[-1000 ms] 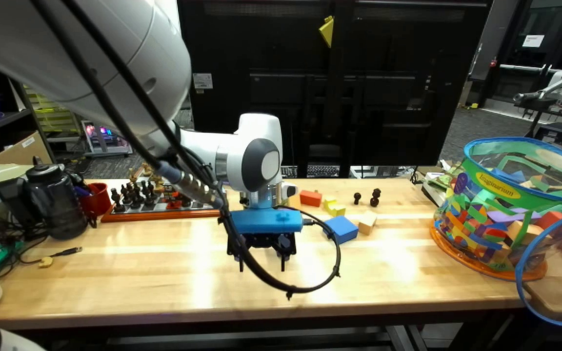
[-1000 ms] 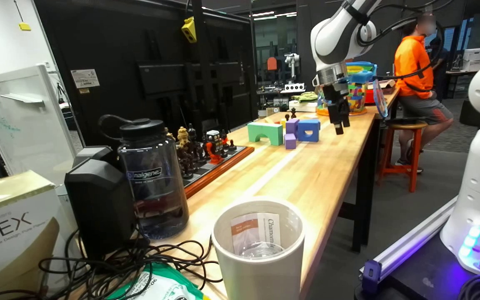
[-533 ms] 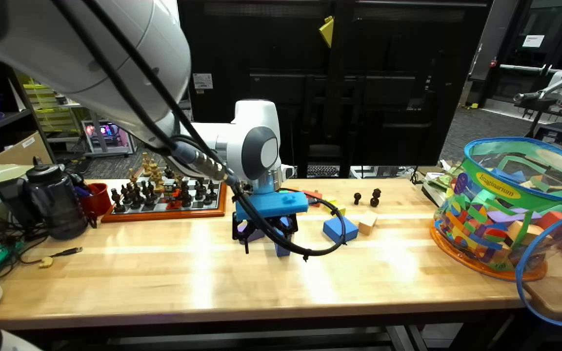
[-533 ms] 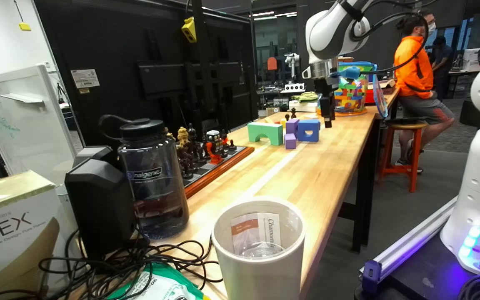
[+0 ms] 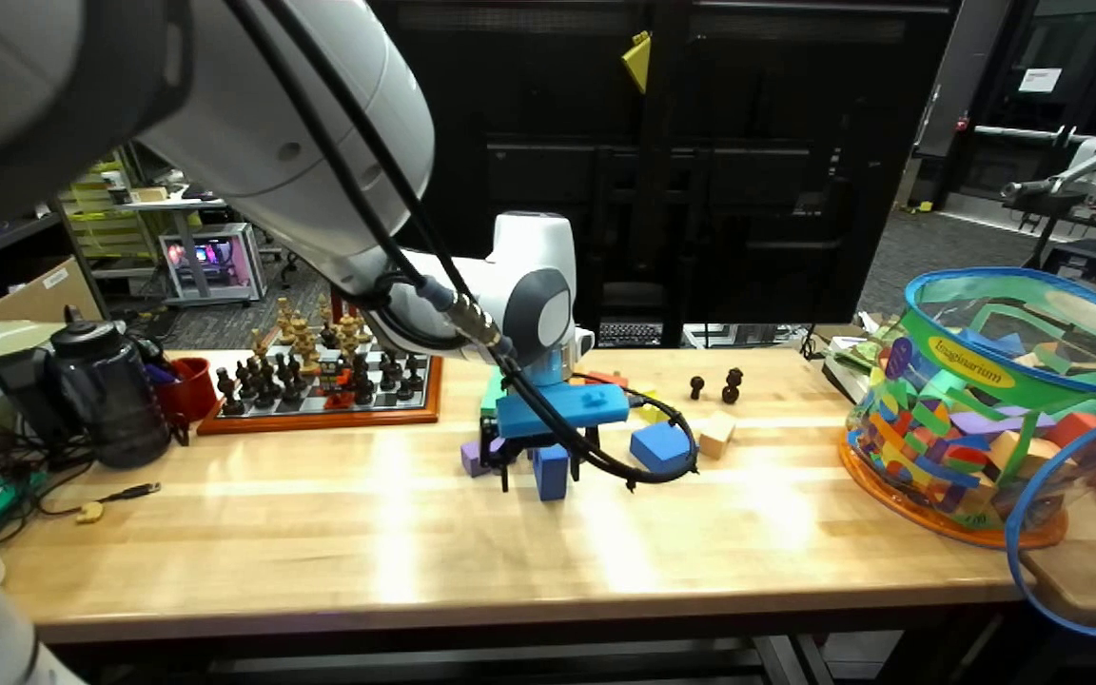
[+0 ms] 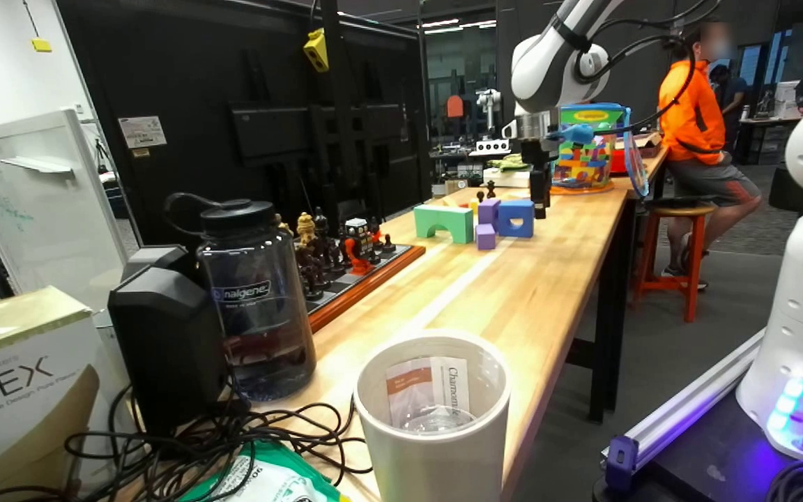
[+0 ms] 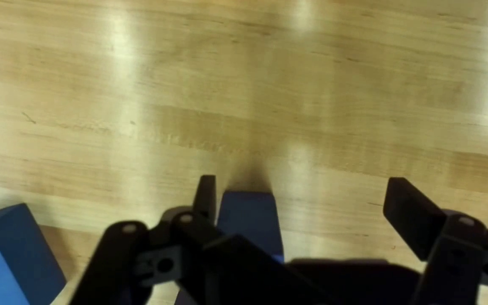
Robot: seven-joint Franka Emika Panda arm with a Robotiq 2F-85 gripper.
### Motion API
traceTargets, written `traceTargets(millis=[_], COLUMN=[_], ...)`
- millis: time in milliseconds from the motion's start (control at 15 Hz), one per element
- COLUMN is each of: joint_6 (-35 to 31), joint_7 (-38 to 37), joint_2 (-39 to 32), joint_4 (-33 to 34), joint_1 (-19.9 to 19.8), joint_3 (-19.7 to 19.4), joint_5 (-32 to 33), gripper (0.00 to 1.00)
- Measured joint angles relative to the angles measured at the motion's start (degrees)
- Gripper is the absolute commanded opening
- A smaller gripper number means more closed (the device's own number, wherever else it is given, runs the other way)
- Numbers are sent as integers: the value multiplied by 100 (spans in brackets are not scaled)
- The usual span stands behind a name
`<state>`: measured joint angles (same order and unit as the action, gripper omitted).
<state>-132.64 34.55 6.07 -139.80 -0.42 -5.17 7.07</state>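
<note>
I see the black two-fingered gripper (image 7: 300,190) gaping wide near a blue rectangular block (image 5: 551,476); far right in an exterior view, a clear green-banded plastic bucket (image 5: 971,362) holds multicoloured blocks (image 5: 938,445).

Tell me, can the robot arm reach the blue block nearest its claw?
Probably yes: the gripper stands open, and the blue block shows between the fingers in the wrist view, with no obstacle visible in that gap.

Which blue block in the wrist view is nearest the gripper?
The blue block seen between the open gripper's fingers; the other blue block sits outside them, at the picture's left edge.
</note>
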Motion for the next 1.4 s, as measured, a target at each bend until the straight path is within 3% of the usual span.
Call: traceTargets(millis=[1200, 1267, 1400], joint_6=[-4, -3, -1], joint_7=[495, 504, 517], joint_2=[-780, -827, -898], joint_4=[841, 886, 954], joint_1=[-19, -19, -22], joint_3=[85, 92, 104], joint_5=[-334, -334, -334], gripper=[100, 75, 68])
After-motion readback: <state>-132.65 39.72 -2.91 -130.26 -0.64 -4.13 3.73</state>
